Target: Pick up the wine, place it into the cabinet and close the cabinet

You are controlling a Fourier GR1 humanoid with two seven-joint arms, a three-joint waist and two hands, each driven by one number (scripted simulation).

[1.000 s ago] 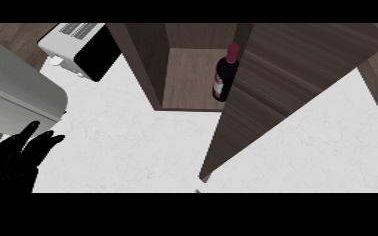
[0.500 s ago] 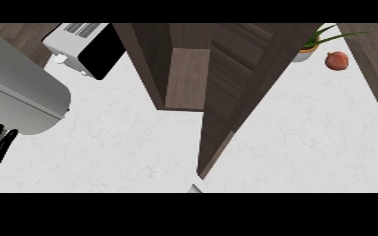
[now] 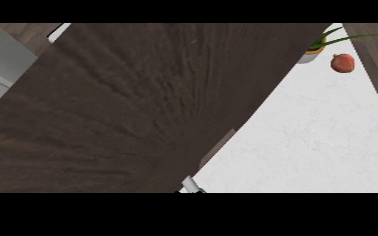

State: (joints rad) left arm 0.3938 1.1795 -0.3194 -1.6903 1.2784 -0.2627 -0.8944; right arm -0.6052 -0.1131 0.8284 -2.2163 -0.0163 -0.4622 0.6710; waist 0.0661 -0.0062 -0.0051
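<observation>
**Cabinet door fills the view**

The dark wood cabinet door (image 3: 140,110) covers nearly everything. Neither hand shows, so I cannot tell how their fingers stand. The wine is hidden from sight. Right of the door, on the white tabletop (image 3: 303,145), a red fruit (image 3: 342,63) sits just beside a potted plant (image 3: 316,50).

The white marbled counter (image 3: 295,145) shows only to the right of the dark wooden cabinet door (image 3: 140,110). On it, beyond the door's upper right corner, stand a potted plant (image 3: 319,49) and, just beside it, a red fruit (image 3: 342,63).
</observation>
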